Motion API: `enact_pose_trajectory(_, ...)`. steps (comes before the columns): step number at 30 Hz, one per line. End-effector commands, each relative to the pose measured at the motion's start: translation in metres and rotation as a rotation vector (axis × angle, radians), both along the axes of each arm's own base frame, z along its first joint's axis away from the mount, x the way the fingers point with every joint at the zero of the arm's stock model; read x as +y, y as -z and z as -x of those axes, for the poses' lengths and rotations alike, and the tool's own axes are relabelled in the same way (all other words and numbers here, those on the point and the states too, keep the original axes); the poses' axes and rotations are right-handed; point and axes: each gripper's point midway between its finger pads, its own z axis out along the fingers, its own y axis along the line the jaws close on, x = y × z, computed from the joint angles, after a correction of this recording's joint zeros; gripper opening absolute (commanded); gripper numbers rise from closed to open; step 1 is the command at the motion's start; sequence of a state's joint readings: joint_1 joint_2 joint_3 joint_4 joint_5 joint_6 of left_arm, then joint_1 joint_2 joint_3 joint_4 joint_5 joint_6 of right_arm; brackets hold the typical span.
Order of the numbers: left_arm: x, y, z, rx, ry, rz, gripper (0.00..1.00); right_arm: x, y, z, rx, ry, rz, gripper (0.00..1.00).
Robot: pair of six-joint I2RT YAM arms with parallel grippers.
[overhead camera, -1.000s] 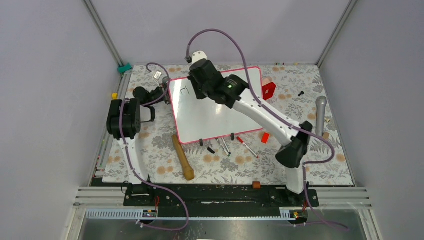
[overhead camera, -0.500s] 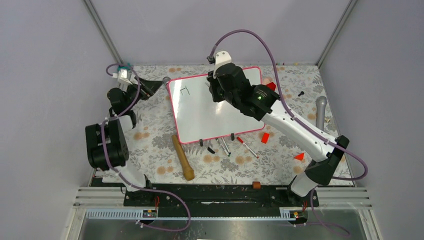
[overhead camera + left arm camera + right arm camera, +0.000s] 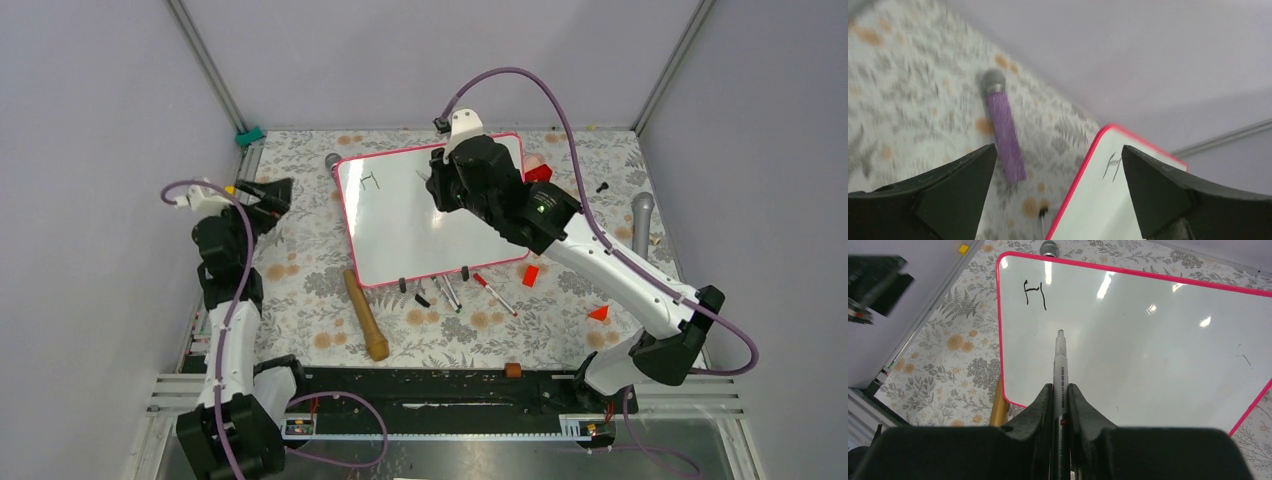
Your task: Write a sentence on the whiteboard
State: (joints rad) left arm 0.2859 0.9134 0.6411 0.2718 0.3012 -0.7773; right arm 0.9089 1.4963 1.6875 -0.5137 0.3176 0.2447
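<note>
Change since a second ago: the left arm has swung away from the far-left corner of the whiteboard (image 3: 420,235) toward the left edge of the table, and its jaws have spread. The right arm has slid to the right along the far part of the board.
Left gripper (image 3: 266,193): released, jaws wide apart with nothing between them. It hangs over the floral mat (image 3: 300,290) left of the board, pointing toward it and well clear of it.
Right gripper (image 3: 1060,388): clenched on a marker (image 3: 1060,357), over the far middle of the board.
Marker: pale barrel pinched between the two fingers, tip aimed at the board's far-left part. The tip does not touch the surface.
Whiteboard: glossy white with a pink-red frame, propped at a slant mid-table and slightly askew. Two black clips (image 3: 403,285) sit on its near edge.
Sentence (image 3: 1034,294): so far a single black "H" near the board's far-left corner.
Purple microphone (image 3: 1004,135): grey head, lying on the mat beside the board's far-left corner.
Wooden pestle (image 3: 366,316): on the mat, near the board's near-left corner.
Loose pens (image 3: 449,293): on the mat, just nearer than the board's near edge.
</note>
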Motion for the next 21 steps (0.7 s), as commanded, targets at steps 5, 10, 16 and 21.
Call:
enact_pose_trajectory(5,-0.078,0.078,0.033,0.106,0.328,0.017,0.99,-0.008,-0.001,0.009,0.010,-0.013,-0.039,0.00)
enact_pose_trajectory(10,-0.085,0.086,0.042,0.036,0.309,-0.027,0.99,-0.004,0.004,0.014,0.028,-0.049,-0.037,0.00)
enact_pose_trajectory(16,-0.109,0.094,0.044,-0.048,0.401,-0.005,0.99,-0.001,0.011,0.016,0.036,-0.078,-0.020,0.00)
enact_pose_trajectory(21,-0.130,0.107,0.028,-0.004,0.501,-0.052,0.99,0.003,0.014,0.015,0.054,-0.096,0.000,0.00)
